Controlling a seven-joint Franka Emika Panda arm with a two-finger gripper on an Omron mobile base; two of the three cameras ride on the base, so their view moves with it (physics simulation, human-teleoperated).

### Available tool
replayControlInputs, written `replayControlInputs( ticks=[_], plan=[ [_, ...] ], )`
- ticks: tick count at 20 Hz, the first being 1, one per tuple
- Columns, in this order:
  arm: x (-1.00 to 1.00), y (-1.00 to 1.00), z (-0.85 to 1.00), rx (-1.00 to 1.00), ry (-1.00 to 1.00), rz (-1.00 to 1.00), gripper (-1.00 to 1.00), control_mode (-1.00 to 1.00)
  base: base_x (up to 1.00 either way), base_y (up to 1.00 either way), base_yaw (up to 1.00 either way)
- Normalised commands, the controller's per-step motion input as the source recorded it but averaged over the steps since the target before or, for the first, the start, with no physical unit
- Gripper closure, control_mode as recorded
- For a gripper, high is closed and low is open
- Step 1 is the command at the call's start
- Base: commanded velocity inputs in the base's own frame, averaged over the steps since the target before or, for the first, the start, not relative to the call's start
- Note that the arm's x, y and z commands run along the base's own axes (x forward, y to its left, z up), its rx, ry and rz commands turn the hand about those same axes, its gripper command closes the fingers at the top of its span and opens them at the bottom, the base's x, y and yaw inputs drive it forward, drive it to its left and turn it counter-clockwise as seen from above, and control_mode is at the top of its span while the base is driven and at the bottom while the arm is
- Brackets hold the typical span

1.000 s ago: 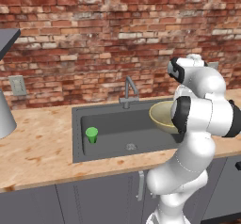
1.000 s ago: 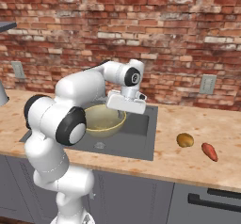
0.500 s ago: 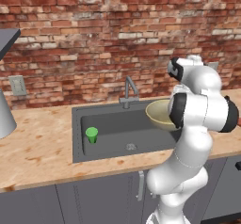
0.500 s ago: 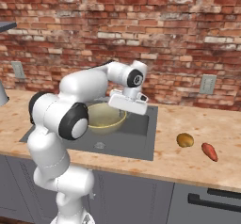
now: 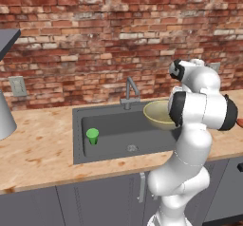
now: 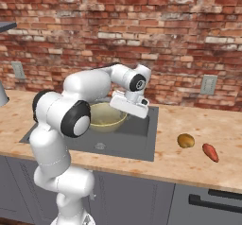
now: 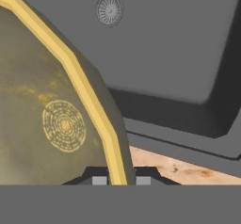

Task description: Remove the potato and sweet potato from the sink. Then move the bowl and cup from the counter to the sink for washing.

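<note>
Above the sink's (image 6: 150,135) right side, the arm reaches forward, gripper (image 7: 118,180) clamped on the bowl (image 6: 107,117) rim. Bowl olive-yellow, pale-rimmed, held aloft.

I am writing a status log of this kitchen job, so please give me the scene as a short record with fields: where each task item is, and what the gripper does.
gripper: shut on the bowl, pinching its rim
bowl: held above the sink, over its right part
cup: upright inside the sink, at its left end
sink: dark basin with drain; tap behind it
potato: on the counter right of the sink
sweet potato: on the counter, right of the potato, apart from it
remaining: bowl not yet set down
</note>
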Motion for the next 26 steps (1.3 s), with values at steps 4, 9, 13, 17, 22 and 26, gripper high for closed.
replayControlInputs(
  ticks=[4,9,13,17,22,26],
  plan=[
    [0.08,0.10,-0.16,0.00,0.00,-0.17,1.00,-1.00,0.00,0.00,0.00],
    [0.13,0.10,-0.15,-0.01,0.00,-0.18,1.00,-1.00,0.00,0.00,0.00],
    [0.13,0.11,-0.16,-0.03,0.00,-0.18,1.00,-1.00,0.00,0.00,0.00],
    [0.11,0.12,-0.18,-0.04,0.00,-0.16,1.00,-1.00,0.00,0.00,0.00],
    [0.13,0.13,-0.21,-0.04,0.00,-0.15,1.00,-1.00,0.00,0.00,0.00],
    [0.15,0.11,-0.19,-0.02,0.00,-0.10,1.00,-1.00,0.00,0.00,0.00]
  ],
)
